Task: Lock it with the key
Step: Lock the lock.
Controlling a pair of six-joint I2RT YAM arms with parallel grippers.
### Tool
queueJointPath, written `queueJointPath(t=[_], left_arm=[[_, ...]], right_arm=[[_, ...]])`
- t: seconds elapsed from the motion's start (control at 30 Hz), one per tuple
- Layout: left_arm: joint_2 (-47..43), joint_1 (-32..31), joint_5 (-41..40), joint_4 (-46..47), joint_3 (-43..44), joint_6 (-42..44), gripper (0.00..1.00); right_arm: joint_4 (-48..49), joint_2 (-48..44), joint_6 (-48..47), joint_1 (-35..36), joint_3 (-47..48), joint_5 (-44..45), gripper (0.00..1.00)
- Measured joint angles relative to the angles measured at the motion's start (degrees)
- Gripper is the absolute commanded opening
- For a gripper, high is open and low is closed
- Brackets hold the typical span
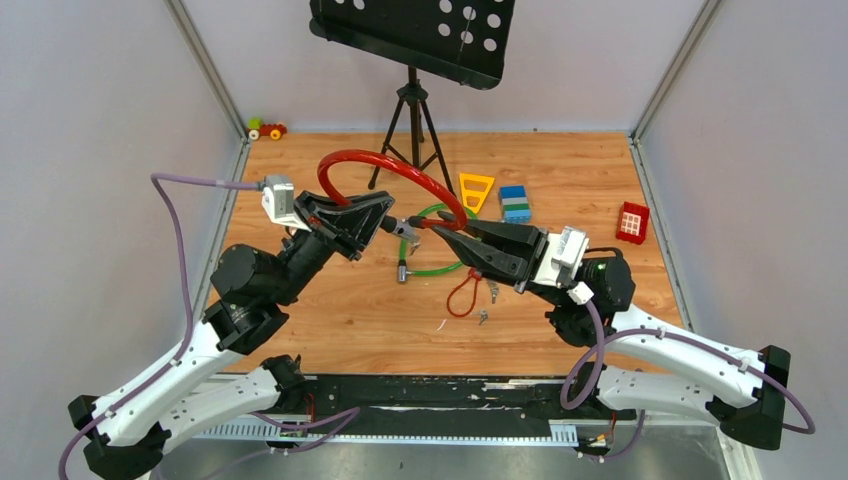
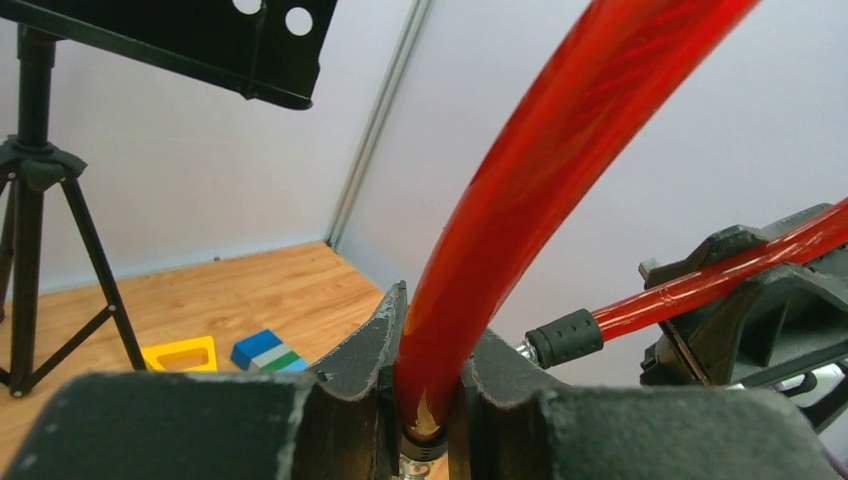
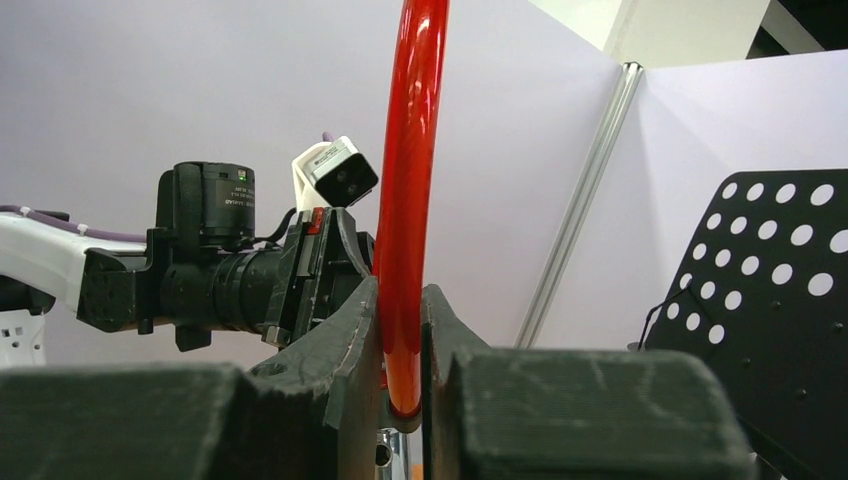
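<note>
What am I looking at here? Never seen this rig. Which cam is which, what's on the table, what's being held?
Two robot arms are bolted at the near edge of a wooden table. The wide picture comes from a fixed camera above and behind them; the other two come from cameras on each wrist, looking along that arm's own fingers.

Both arms hold the same red cable, a stiff loop raised off the table. The left gripper is shut on it near one end, the right gripper near the other.

On the table lie a green cable, a thin red cord loop with small keys beside it, a yellow triangle, a blue and green block, a red block and a music stand.
</note>
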Motion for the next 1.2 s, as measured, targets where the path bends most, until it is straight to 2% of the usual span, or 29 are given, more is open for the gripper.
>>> queueJointPath(t=[0.37, 1.2], left_arm=[[0.0, 0.0, -5.8, -2.6, 0.0, -2.3, 0.00], [-0.3, 0.0, -6.4, -2.0, 0.0, -4.7, 0.00]], right_arm=[[-2.8, 0.0, 1.1, 0.2, 0.0, -0.5, 0.00], [-1.4, 1.8, 2.4, 0.3, 0.0, 0.0, 0.00]])
